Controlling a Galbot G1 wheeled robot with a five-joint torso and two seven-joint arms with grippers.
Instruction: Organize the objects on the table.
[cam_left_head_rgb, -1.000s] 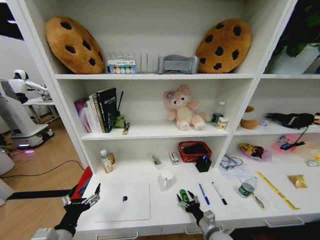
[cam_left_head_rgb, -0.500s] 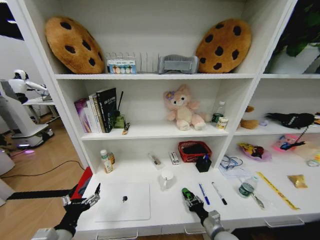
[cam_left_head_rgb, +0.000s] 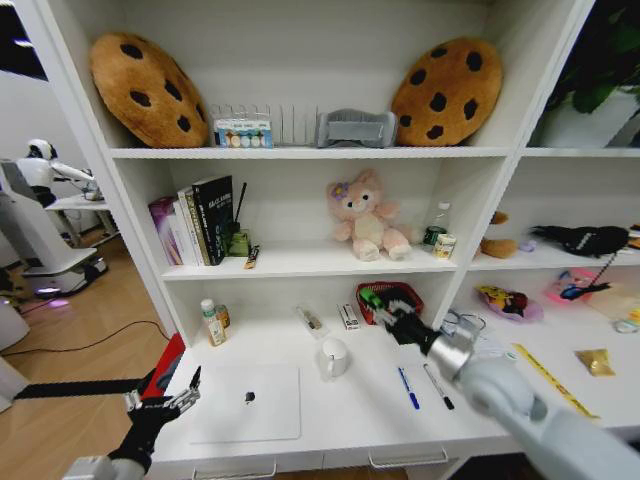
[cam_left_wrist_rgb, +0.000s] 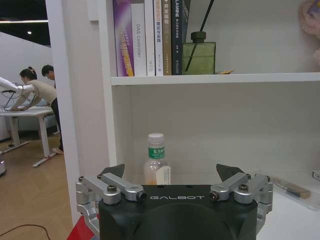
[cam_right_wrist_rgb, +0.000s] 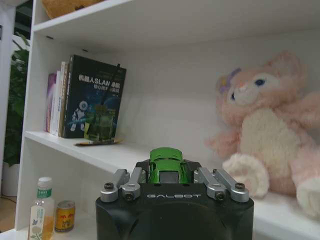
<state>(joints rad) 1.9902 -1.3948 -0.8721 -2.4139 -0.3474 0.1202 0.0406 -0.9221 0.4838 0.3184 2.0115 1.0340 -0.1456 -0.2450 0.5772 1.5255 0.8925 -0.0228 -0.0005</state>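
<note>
The right gripper (cam_left_head_rgb: 378, 305) is closed on a small green toy car (cam_right_wrist_rgb: 166, 165) and holds it in the air near the red basket (cam_left_head_rgb: 366, 306) at the back of the table (cam_left_head_rgb: 350, 410). I judge the carrying step is in hand; next it needs a setting down on the shelf above. The left gripper (cam_left_wrist_rgb: 172, 176), marked GALBOT, waits wide open and empty beside the laptop (cam_left_head_rgb: 248, 403).
</note>
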